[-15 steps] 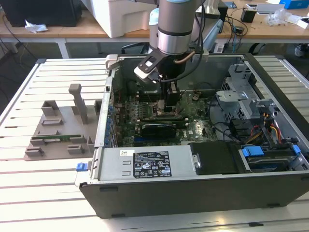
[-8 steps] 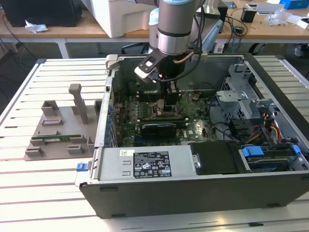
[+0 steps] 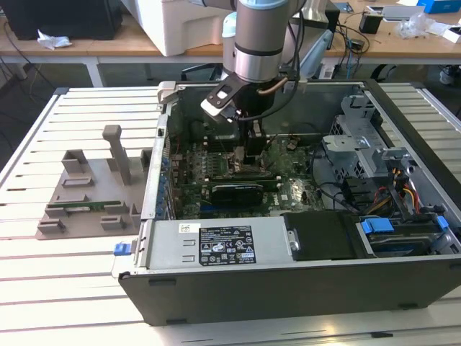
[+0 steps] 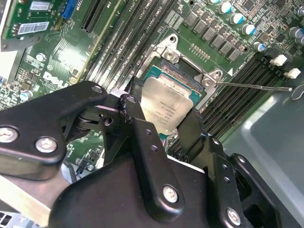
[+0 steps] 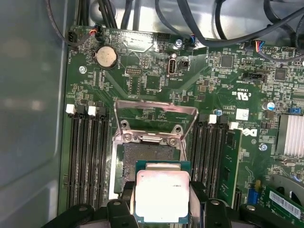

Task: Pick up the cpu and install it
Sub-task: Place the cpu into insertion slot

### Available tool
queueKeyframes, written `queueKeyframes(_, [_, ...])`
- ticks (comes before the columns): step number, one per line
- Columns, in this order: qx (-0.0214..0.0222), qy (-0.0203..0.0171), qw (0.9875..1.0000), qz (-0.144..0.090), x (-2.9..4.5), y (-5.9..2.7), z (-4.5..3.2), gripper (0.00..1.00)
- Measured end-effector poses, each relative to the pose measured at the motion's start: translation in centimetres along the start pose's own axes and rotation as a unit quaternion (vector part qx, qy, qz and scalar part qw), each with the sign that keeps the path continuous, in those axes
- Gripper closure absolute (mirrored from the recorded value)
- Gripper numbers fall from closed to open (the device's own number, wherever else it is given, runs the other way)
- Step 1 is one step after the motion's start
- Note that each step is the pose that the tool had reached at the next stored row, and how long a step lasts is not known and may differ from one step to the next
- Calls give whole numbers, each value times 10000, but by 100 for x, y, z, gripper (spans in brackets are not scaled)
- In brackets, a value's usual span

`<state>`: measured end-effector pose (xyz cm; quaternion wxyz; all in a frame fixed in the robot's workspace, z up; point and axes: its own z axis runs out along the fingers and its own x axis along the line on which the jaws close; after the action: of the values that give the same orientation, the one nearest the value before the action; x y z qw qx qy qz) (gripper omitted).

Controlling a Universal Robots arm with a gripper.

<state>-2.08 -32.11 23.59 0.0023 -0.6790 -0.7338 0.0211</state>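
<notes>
Exterior view: the grey robot arm reaches down into the open black computer case (image 3: 288,295). Its black gripper (image 3: 248,160) sits low over the green motherboard (image 3: 295,194). I can't make out the chip from here. A grey moulded parts fixture (image 3: 86,194) lies on the white slatted table (image 3: 43,288), outside the case and well apart from the gripper, on the exterior view's left.

Second wrist view: the gripper (image 4: 161,111) is closed partway and clamps the cpu (image 4: 168,107), a small flat square chip with a silvery metal top and a green rim. The black fingers (image 4: 142,142) press on two opposite edges. Just past the fingertips is the square silver-framed socket (image 4: 183,71), uncovered. A thin metal retention lever (image 4: 251,85) sticks out beyond it.

First wrist view: the cpu (image 5: 161,194) sits between the fingers, overlapping the socket's edge nearest the gripper. It's probably not seated yet, since the gap to the contacts isn't readable. The silver load plate (image 5: 156,114) is flipped up on the socket's far side. Black memory slots (image 5: 88,152) flank the socket, and a long green memory stick (image 5: 232,161) stands in one. A round coin cell (image 5: 105,57) sits farther out.
</notes>
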Motion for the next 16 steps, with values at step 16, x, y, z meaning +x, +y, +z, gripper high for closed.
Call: queueKeyframes(16, [4,2,10000,86,60,20,166,46])
